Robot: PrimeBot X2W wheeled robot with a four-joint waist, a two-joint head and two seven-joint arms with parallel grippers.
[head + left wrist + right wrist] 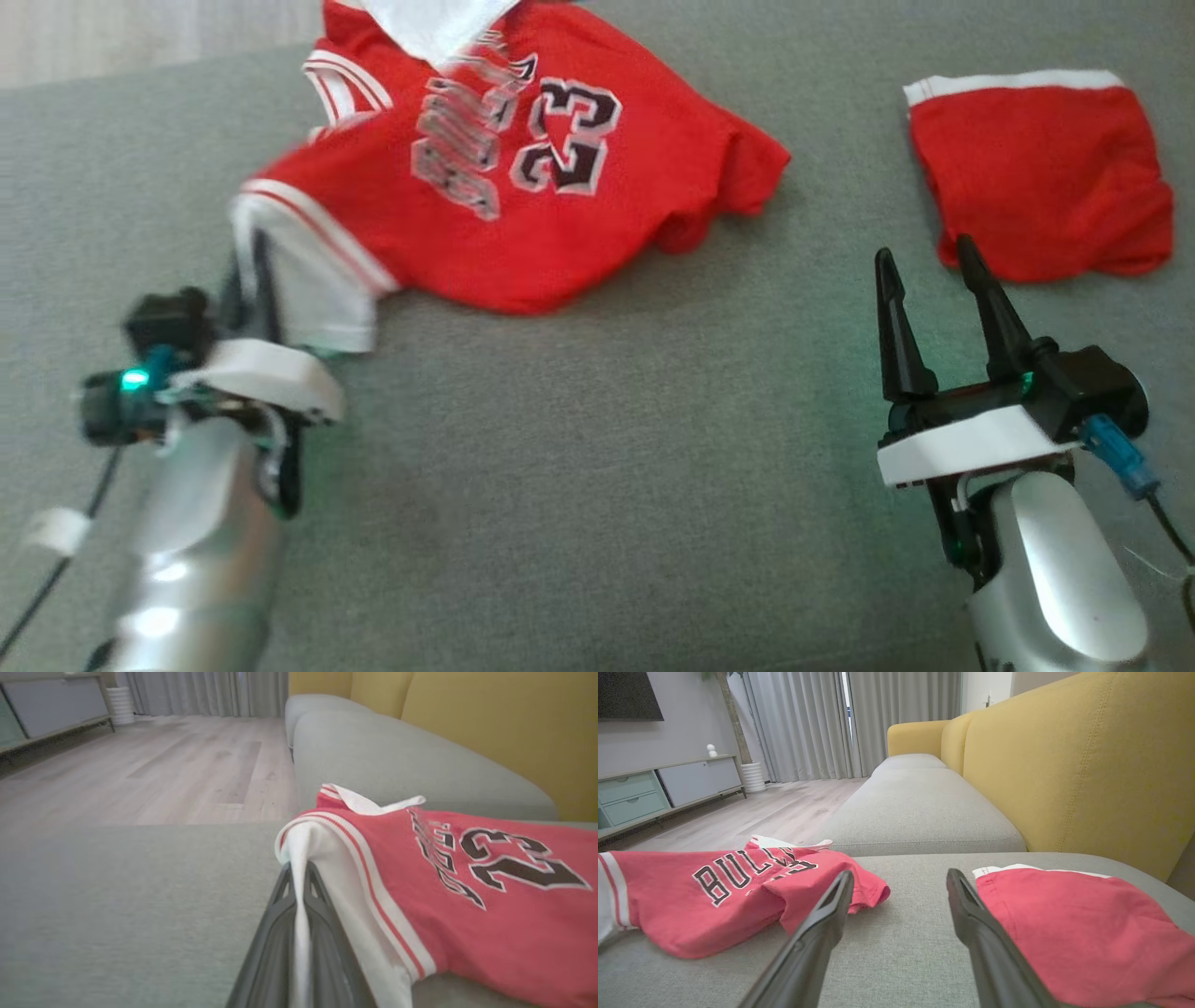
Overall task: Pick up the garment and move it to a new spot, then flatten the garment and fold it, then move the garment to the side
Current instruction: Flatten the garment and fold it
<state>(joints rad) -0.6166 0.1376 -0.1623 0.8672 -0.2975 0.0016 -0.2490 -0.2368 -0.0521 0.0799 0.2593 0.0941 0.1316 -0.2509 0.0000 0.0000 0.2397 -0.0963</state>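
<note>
Head view: your left arm comes up from the lower left, its silver forearm leaning a little to the right. The left fingers (262, 280) are pinched together on the white-trimmed edge of the jersey (523, 187). In the left wrist view you can see the left fingers (275, 933) pressed close, with a fold of white cloth clamped between them and draping over their tips.

Your right arm stands at the lower right. The right fingers (991, 313) point up the view, spread wide and holding nothing, with their tips near the lower left corner of the shorts (1046, 177). In the right wrist view the right fingers (817, 938) lie low along the seat. One points toward the jersey's (714, 896) bottom end and the other runs alongside the shorts (1064, 924).

The jersey (490, 914) is soft red fabric with red-and-white striped trim, black lettering outlined in white and the number 23. It lies rumpled on the sofa seat (607, 448), left of centre and well apart from the shorts. The shorts are plain red with a white band, folded into a rough square. The seat is coarse grey weave. Behind it the backrest (1064, 765) is mustard yellow with stitched seams.
</note>
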